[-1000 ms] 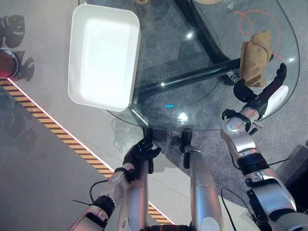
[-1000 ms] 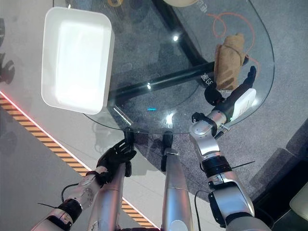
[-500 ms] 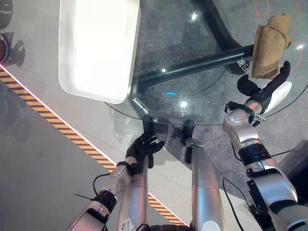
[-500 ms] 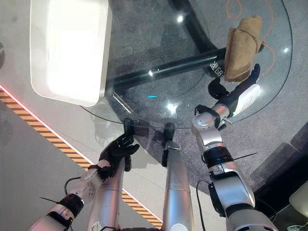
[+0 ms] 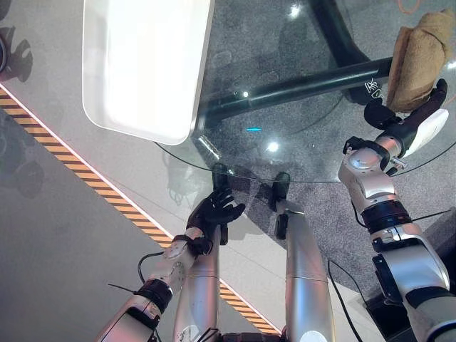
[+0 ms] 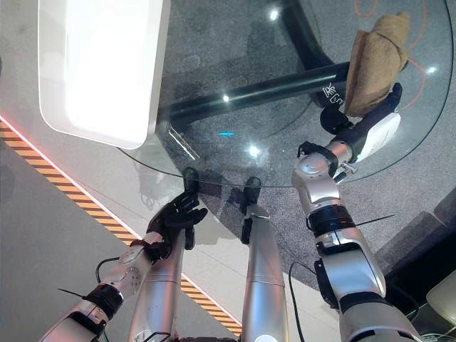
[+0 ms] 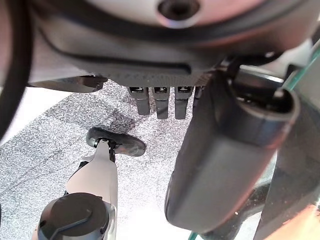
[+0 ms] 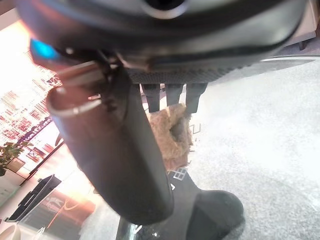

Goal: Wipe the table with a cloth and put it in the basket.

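A brown folded cloth (image 5: 420, 60) lies on the far right of the round glass table (image 5: 285, 142). My right hand (image 5: 407, 127) is at the cloth's near end, open, with straight fingers alongside the cloth's edge and the thumb just below it. In the right wrist view the cloth (image 8: 172, 135) sits just past the straight fingers (image 8: 172, 95). The white rectangular basket (image 5: 88, 85) stands on the table's far left. My left hand (image 5: 214, 212) hangs open below the table's near edge, holding nothing.
A black tubular table base (image 5: 299, 89) shows through the glass. A black-and-orange striped tape line (image 5: 92, 189) crosses the floor on the left. Grey carpet lies under the table, with an orange cable loop (image 6: 370, 8) on the floor at the far right.
The camera has shifted, moving the whole scene in the picture. My right hand has edged a little closer to the cloth's near end. The left hand stays below the table edge.
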Motion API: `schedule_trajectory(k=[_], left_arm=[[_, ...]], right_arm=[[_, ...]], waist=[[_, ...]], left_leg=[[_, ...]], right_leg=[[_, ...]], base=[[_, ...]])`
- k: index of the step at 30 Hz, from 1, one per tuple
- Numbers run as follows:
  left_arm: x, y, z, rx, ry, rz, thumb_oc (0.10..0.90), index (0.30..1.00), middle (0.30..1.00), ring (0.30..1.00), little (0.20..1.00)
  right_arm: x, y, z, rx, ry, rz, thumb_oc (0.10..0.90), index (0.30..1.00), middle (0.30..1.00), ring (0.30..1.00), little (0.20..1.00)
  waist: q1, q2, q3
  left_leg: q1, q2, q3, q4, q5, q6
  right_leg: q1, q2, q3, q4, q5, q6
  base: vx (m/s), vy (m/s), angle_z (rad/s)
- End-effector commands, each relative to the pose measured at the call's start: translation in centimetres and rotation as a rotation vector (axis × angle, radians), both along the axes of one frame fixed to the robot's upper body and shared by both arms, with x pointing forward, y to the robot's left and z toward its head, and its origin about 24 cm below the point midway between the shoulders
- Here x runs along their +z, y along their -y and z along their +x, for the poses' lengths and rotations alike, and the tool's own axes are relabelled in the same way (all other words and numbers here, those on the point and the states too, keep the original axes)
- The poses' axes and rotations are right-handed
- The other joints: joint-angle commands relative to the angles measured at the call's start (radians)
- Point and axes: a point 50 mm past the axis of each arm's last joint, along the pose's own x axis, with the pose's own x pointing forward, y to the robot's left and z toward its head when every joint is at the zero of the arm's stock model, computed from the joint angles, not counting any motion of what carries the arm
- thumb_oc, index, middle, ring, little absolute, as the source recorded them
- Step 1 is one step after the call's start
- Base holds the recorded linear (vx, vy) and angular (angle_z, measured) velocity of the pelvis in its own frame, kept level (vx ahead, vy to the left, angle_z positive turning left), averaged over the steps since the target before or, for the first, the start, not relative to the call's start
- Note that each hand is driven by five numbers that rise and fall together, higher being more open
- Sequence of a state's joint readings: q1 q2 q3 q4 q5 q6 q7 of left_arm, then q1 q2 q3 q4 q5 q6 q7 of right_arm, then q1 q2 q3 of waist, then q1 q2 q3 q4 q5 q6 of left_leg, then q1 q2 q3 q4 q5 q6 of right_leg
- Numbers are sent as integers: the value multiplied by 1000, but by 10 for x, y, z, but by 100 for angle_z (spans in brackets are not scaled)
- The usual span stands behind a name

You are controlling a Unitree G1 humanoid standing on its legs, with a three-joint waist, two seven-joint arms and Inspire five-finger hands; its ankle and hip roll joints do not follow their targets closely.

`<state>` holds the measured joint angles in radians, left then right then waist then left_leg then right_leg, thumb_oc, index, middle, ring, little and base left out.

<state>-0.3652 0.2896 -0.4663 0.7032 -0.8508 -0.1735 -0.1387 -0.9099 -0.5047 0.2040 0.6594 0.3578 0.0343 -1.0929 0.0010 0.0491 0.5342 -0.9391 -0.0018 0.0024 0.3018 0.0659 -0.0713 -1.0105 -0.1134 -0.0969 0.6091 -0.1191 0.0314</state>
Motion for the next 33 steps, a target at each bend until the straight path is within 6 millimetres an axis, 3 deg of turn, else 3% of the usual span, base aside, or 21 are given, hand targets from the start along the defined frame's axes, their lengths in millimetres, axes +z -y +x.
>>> schedule_trajectory(k=[1,13,14,15,16,17,33], left_arm=[[-38,5,-37,-44,-171,17,800,900,900,900,900],[-37,4,-37,-45,-165,15,800,900,900,900,900],[-37,4,-37,-45,-165,16,800,900,900,900,900],[-37,3,-37,-44,-166,16,800,900,900,900,900],[-37,3,-37,-44,-167,15,800,900,900,900,900],[-37,2,-38,-47,-167,17,800,900,900,900,900],[-37,4,-39,-56,-167,18,800,900,900,900,900]], right_arm=[[58,30,-19,-165,211,-102,800,900,900,900,900],[63,44,-18,-181,214,-61,800,900,900,900,900],[65,45,-18,-186,220,-56,726,836,836,836,826],[65,46,-18,-186,219,-51,531,669,669,669,631],[67,47,-18,-184,214,-50,155,347,347,347,255],[67,47,-18,-185,207,-52,100,300,300,300,200],[73,47,-17,-177,200,-87,100,300,300,300,200]], waist=[[6,20,-14],[13,24,-14],[14,25,-14],[14,24,-14],[15,23,-14],[16,24,-14],[20,25,-14]], left_leg=[[-61,-72,12,218,-114,96],[-69,-74,6,216,-113,94],[-71,-75,6,218,-114,94],[-71,-75,5,217,-114,94],[-71,-75,5,217,-114,93],[-70,-76,4,215,-113,93],[-75,-77,1,214,-115,94]], right_leg=[[31,66,-6,-214,168,-1],[26,69,-12,-216,166,-4],[24,69,-12,-215,165,-4],[24,68,-13,-215,165,-3],[25,68,-15,-217,166,-3],[26,68,-16,-218,166,-3],[22,67,-18,-216,158,-6]], base=[[0,0,0],[0,0,0],[0,0,0],[0,0,0],[0,0,0],[0,0,0],[0,0,0]])
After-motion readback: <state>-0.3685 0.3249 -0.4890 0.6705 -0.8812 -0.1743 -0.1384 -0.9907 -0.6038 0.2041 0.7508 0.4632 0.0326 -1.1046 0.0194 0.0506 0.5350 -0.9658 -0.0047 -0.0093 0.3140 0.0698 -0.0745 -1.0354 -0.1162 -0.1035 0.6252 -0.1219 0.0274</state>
